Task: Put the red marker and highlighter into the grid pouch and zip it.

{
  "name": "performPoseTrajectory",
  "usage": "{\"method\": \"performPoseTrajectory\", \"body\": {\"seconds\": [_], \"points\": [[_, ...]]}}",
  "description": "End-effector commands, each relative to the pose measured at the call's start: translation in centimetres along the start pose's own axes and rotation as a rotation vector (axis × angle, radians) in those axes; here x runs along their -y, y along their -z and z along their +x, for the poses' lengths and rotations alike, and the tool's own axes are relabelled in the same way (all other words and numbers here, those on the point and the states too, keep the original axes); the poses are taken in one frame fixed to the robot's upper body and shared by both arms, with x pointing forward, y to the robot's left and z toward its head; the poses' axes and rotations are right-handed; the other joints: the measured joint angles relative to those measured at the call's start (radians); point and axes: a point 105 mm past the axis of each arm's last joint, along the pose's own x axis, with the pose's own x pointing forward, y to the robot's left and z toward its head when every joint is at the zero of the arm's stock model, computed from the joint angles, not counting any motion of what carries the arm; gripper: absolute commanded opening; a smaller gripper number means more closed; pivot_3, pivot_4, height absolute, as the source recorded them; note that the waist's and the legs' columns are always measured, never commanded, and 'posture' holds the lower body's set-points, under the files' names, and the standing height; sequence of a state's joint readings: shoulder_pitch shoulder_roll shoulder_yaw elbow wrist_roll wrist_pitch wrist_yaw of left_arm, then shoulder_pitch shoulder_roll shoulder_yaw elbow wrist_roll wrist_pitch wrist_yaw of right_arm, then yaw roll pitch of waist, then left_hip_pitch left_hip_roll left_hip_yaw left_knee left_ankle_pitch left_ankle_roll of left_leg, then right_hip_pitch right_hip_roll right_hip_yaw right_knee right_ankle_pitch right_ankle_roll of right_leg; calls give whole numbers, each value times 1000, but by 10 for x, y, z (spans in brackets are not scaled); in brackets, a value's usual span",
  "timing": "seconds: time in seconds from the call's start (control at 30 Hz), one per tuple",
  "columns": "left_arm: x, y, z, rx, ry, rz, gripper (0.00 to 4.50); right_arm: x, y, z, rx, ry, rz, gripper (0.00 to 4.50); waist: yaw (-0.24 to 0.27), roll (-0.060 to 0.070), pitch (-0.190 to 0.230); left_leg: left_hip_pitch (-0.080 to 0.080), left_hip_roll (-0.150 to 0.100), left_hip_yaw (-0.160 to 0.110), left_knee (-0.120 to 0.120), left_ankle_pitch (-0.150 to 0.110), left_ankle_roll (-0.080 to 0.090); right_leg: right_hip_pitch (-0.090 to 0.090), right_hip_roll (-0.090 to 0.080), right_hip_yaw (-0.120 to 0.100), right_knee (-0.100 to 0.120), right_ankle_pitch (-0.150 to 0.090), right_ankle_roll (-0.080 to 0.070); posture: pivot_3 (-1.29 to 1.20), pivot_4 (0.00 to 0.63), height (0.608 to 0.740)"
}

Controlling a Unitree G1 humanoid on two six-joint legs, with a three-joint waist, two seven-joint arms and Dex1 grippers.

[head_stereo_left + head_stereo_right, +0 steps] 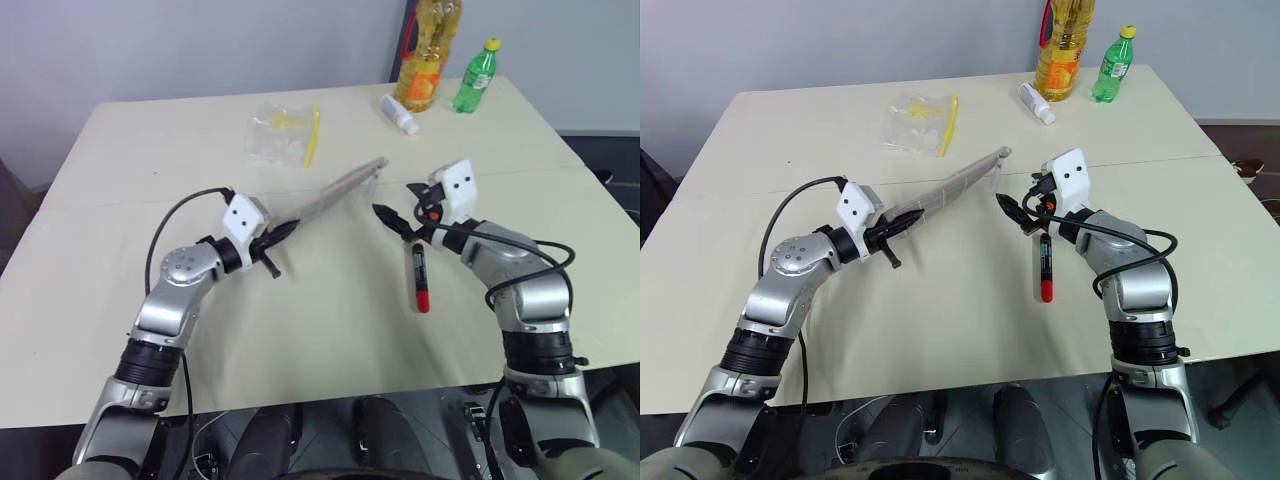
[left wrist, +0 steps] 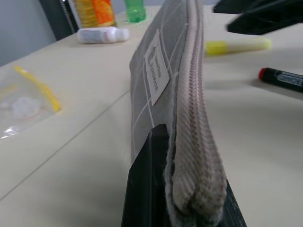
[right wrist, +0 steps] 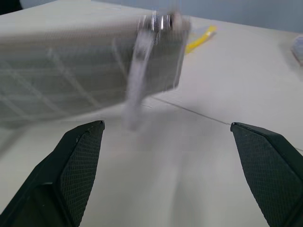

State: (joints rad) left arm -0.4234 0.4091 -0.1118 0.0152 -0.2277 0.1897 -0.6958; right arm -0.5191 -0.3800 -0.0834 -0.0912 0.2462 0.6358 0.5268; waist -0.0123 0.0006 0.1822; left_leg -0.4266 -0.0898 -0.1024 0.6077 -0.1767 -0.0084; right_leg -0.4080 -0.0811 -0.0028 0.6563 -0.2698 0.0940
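- The left gripper point(image 1: 281, 236) is clamped tight on one end of the grid pouch point(image 1: 335, 192), holding it off the table point(image 1: 120, 160) on edge, so the rest sticks out unsupported toward the other arm.
- The right gripper point(image 1: 396, 213) has its fingers spread wide with nothing between them. It's moving just off the free end of the pouch, where the zipper pull point(image 3: 138, 71) dangles (blurry in the right wrist view, so it may be swinging).
- In the left wrist view the zipper point(image 2: 194, 109) looks closed along the stretch you can see. If that's right, the pouch needs opening first, and a swaying pull is an easy thing to miss or half-pinch.
- With only one end gripped, a tug on the pull could twist the pouch or drag it out of the left fingers.
- The red marker point(image 1: 420, 276) lies flat on the table just left of the right forearm, so dropping that arm could nudge it and send it rolling.
- The highlighter point(image 2: 238, 45) is on the table beyond the pouch, near the marker. Both are outside the pouch.
- The clear bag point(image 1: 283, 133), small white bottle point(image 1: 400, 113), oil bottle point(image 1: 428, 60) and green bottle point(image 1: 476, 76) sit at the far side, well apart, so I wouldn't worry there.
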Motion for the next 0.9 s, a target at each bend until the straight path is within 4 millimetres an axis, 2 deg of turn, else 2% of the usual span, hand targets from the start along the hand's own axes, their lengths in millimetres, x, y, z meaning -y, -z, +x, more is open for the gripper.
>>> {"method": "performPoseTrajectory", "body": {"seconds": [0.03,0.13,0.17,0.2,0.4,0.43,0.57,0.8,0.9], "points": [[6,-12,1,40,17,30,0,-1,-17,9,58,21,-25,4427,0,0,0,0,0,0,0,0,0,0,0,0,0,0,0,0,150,740],[9,-11,0,39,22,28,0,-2,-17,16,61,29,-18,4427,0,0,0,0,0,0,0,0,0,0,0,0,0,0,0,0,150,740],[10,-11,0,38,25,28,0,-2,-17,18,62,30,-18,3914,0,0,0,0,0,0,0,0,0,0,0,0,-1,0,0,0,150,740],[11,-11,-1,37,27,28,0,-3,-17,20,62,28,-16,3665,0,0,0,0,0,0,0,0,0,0,0,0,-1,0,0,0,150,740],[7,-9,-2,23,-1,40,0,-8,-14,23,37,4,-43,425,0,0,0,0,0,0,0,0,0,0,0,0,-1,0,0,0,150,740],[7,-9,-3,20,-5,41,0,-9,-14,22,33,-1,-50,12,0,0,0,0,0,0,0,0,0,0,0,0,-1,0,0,0,150,740],[8,-5,0,-1,-18,50,0,-18,-13,22,-1,-36,-114,12,0,0,0,0,0,0,0,0,0,0,0,0,-1,0,0,0,150,740],[27,-2,13,-39,-7,80,0,-53,0,17,-119,-170,-322,12,1,0,0,0,0,0,0,0,0,0,0,0,-1,0,0,0,150,740],[34,-3,18,-46,2,91,0,-65,2,16,-143,-206,-357,12,2,0,0,0,0,0,0,0,0,0,0,0,-1,0,0,0,150,740]]}}
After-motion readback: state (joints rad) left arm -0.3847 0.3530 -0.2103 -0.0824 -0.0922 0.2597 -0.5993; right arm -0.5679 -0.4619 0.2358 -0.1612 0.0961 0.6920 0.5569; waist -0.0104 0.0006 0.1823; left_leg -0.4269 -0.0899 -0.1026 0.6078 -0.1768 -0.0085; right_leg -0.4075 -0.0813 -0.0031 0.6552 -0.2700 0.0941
